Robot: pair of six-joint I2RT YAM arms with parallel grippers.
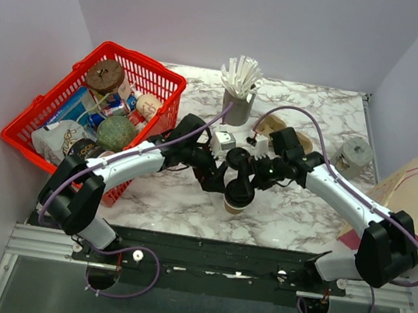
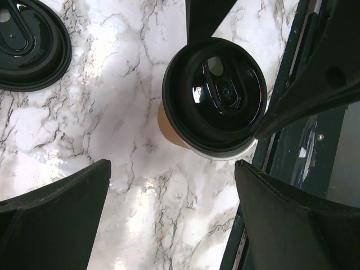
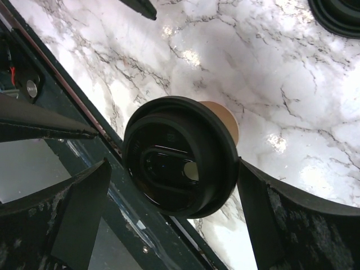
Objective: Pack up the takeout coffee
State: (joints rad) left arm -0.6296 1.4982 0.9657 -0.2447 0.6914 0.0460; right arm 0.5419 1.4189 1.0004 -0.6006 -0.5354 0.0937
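Top external view: we see the small tan paper cup [image 1: 234, 206] standing upright on the white marbled table [image 1: 285, 223], in the middle and close to the near edge. Its round black plastic lid [image 1: 238, 196] sits on top. Both arms meet over it. The wrist views show us the right gripper [image 3: 174, 163] open over the lid, one finger towards each opposite side of the rim. The left gripper [image 2: 172, 169] hangs released, its fingers [image 2: 56, 214] spread wide and clear of the cup. A second black plastic lid [image 2: 28, 42] lies flat on the marble, apart from the cup. A red plastic basket [image 1: 154, 77] sits at the far left.
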